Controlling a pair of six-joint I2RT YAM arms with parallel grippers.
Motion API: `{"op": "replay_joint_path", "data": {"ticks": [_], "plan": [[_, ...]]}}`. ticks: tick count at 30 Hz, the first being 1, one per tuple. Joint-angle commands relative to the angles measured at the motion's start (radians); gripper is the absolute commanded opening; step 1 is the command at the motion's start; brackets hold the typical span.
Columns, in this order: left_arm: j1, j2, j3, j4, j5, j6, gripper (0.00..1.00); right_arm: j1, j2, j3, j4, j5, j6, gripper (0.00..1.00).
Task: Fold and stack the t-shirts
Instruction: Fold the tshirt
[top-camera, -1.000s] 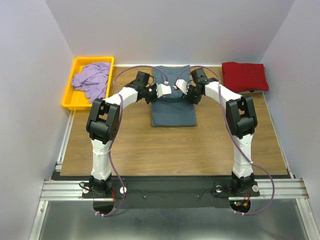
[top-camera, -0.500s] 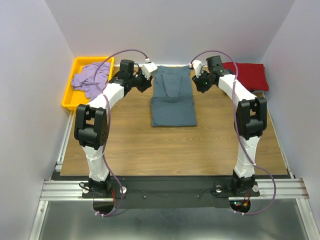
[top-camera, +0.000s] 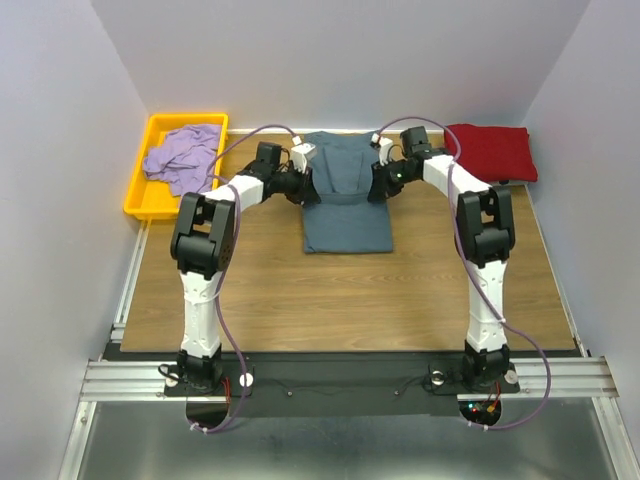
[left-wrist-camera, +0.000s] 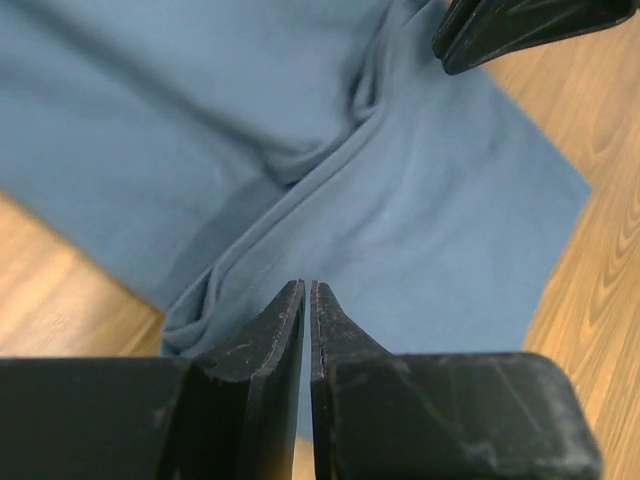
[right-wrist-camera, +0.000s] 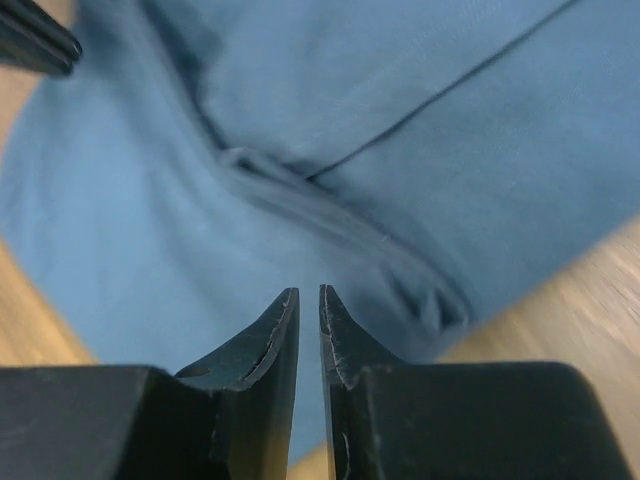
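Note:
The slate blue-grey t-shirt (top-camera: 346, 215) lies flat at the table's middle back, its sides folded in, with a crease across its middle (left-wrist-camera: 300, 170). My left gripper (top-camera: 310, 190) (left-wrist-camera: 307, 285) sits at the shirt's left edge by that crease, shut with nothing between its tips. At the right edge is my right gripper (top-camera: 379, 188) (right-wrist-camera: 308, 290), also shut and empty. A folded dark red t-shirt (top-camera: 490, 152) lies at the back right. The lavender t-shirt (top-camera: 183, 160) is crumpled in the tray.
A yellow plastic tray (top-camera: 140, 205) stands at the back left corner. Grey walls close in the table on three sides. Bare wooden tabletop (top-camera: 340, 290) stretches between the shirt and the arm bases.
Both grippers swung out to the shirt's back corners, then came back in and down to its side edges at the crease. Their jaws widened briefly, then narrowed again.

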Motion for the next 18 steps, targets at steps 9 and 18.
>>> {"op": "replay_joint_path", "data": {"ticks": [9,18], "plan": [[0.079,0.193,0.18,0.06,0.089,-0.185,0.22,-0.091,0.177,0.141,0.02,-0.093,0.168,0.22],[0.079,-0.184,-0.127,-0.04,0.096,-0.003,0.35,-0.089,-0.194,-0.131,-0.004,-0.121,0.154,0.42]]}}
